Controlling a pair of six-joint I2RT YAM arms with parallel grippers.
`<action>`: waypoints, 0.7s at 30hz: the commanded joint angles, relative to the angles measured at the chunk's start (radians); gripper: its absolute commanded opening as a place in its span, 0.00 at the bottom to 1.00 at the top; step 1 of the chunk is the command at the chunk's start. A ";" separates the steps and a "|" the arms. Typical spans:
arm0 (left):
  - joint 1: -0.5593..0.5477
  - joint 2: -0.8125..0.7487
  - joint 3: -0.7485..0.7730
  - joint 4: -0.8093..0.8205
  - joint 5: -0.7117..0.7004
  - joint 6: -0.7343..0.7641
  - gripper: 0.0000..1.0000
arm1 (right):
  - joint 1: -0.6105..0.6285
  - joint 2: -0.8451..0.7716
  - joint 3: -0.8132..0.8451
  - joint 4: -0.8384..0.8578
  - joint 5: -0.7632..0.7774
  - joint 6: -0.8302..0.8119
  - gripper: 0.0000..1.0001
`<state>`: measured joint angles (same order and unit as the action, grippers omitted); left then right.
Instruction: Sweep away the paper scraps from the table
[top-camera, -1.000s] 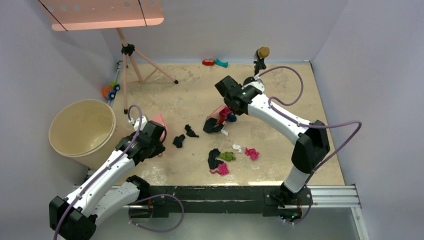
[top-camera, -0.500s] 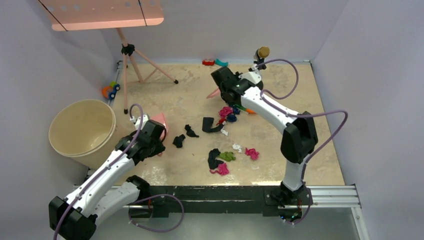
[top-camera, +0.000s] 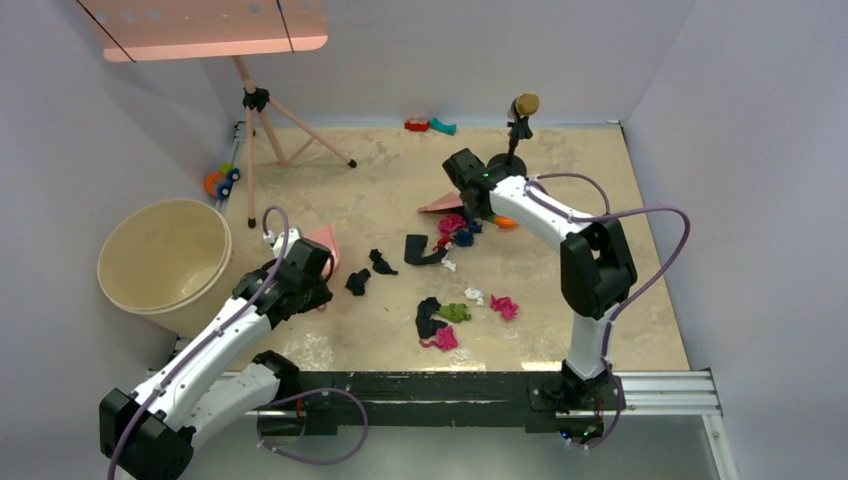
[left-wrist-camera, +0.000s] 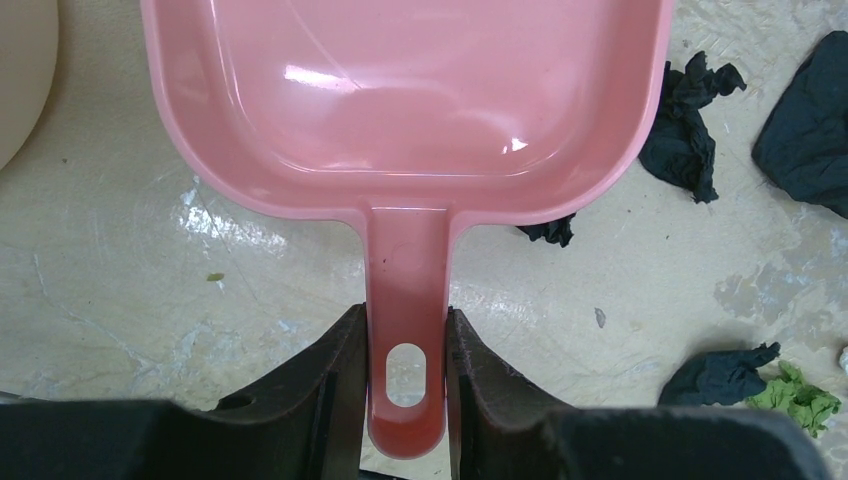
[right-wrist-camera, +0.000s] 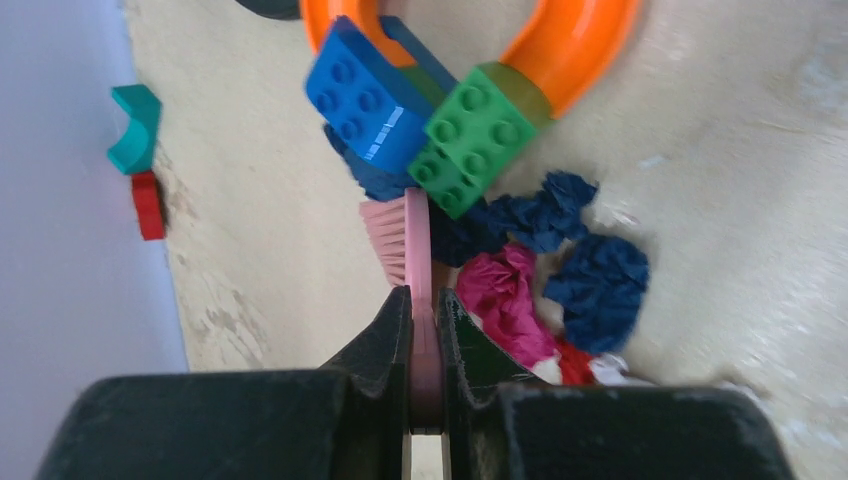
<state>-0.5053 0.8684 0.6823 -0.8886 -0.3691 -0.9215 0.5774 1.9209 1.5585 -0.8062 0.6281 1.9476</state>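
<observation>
Paper scraps lie on the beige table (top-camera: 600, 300): a magenta and dark blue clump (top-camera: 458, 229) by the right gripper, black bits (top-camera: 358, 281) near the dustpan, a black, green and magenta group (top-camera: 440, 320) toward the front. My left gripper (left-wrist-camera: 405, 345) is shut on the handle of the empty pink dustpan (left-wrist-camera: 400, 90), which sits at the table's left (top-camera: 322, 246). My right gripper (right-wrist-camera: 424, 310) is shut on a pink brush (right-wrist-camera: 400, 240), beside dark blue (right-wrist-camera: 595, 285) and magenta scraps (right-wrist-camera: 505, 295). In the top view the brush (top-camera: 441, 203) sticks out left of the gripper (top-camera: 470, 195).
Blue and green blocks with an orange horseshoe (right-wrist-camera: 440, 110) lie just beyond the brush. A beige bucket (top-camera: 165, 265) stands at the left. A tripod (top-camera: 262, 130), a mic-like stand (top-camera: 520, 125), red and teal toys (top-camera: 430, 125) and a toy (top-camera: 220, 182) sit near the back.
My right gripper has swung the brush from the black scrap near the table's middle back toward the blocks at the rear, leaving the magenta and blue clump uncovered. The left arm has barely moved.
</observation>
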 joint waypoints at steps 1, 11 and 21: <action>0.001 0.011 0.027 0.037 -0.002 0.015 0.29 | 0.018 -0.100 -0.103 -0.096 -0.133 0.041 0.00; 0.000 -0.014 0.018 0.032 -0.006 0.009 0.30 | 0.099 -0.244 -0.177 -0.214 -0.179 -0.002 0.00; -0.001 -0.030 0.045 -0.001 -0.026 0.021 0.30 | 0.150 -0.361 -0.125 -0.061 0.161 -0.238 0.00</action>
<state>-0.5053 0.8642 0.6830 -0.8852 -0.3706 -0.9215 0.7357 1.5787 1.3571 -0.9150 0.5831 1.8263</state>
